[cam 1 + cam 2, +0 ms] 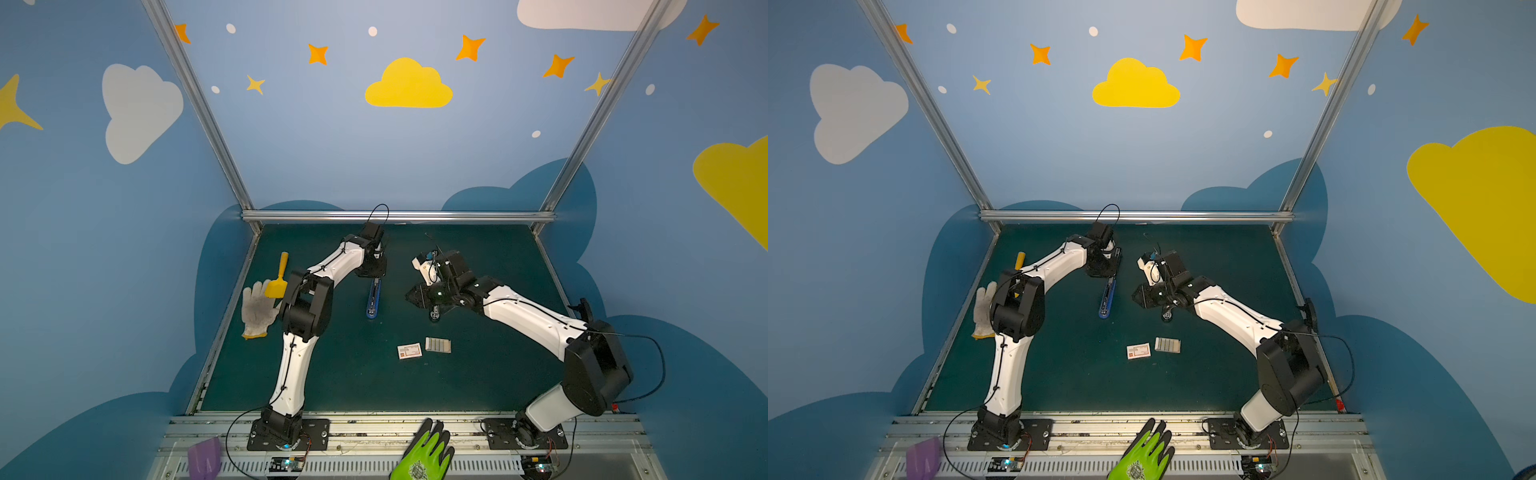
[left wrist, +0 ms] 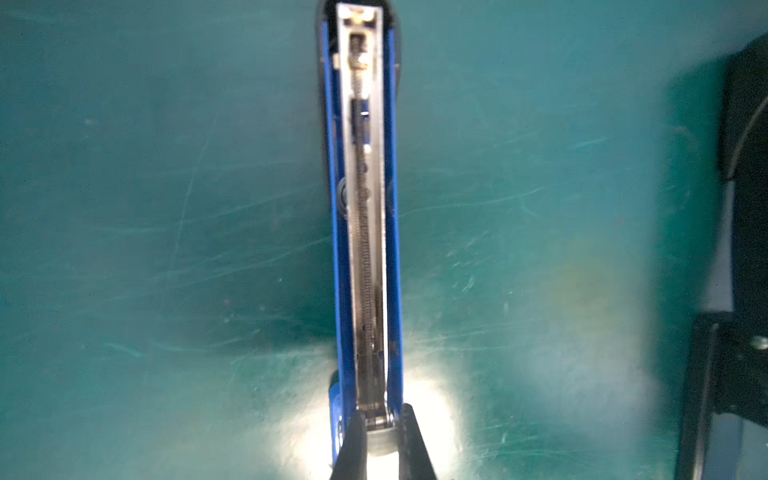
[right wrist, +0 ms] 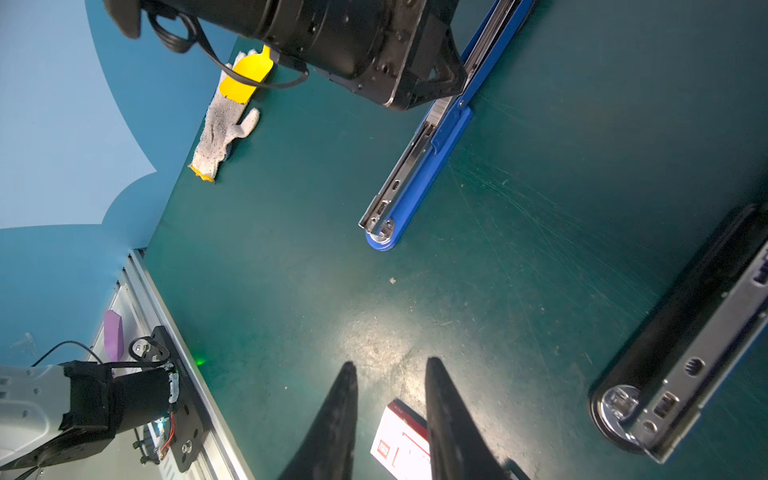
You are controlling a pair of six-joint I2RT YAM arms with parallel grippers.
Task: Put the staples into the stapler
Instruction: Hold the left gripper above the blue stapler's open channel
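Left wrist view shows the left gripper (image 2: 382, 415) pinched nearly closed on the hinge end of the blue plastic stapler with a silver metal magazine (image 2: 365, 208). The stapler lies opened on the dark green mat (image 1: 332, 374), its channel bare and the spring showing. The staples (image 1: 438, 345), thin silvery-grey strips rowed in a small pale rectangular tray, lie on the mat nearer the front edge, just beside a small white cardboard box with a red mark (image 1: 409, 351) and well apart from the stapler.

The step in hand looks like fetching a strip. To do it well, the right gripper (image 3: 390, 361) should come down over the tray rather than the box, which shows beyond its fingers (image 3: 440, 407) in the right wrist view. It should take one strip across its narrow width and carry it level. The strip should then go into the channel legs down, while the left grip holds the stapler steady. A black stapler with a silver rail (image 3: 685, 353) lies close by and is best avoided on the way.

The left arm reaches forward with its elbow raised and its wrist turned down over the stapler's far end. The right arm stretches toward the middle with its wrist rolled. Its gripper hangs above the mat short of the tray, fingers narrowly apart and holding nothing.
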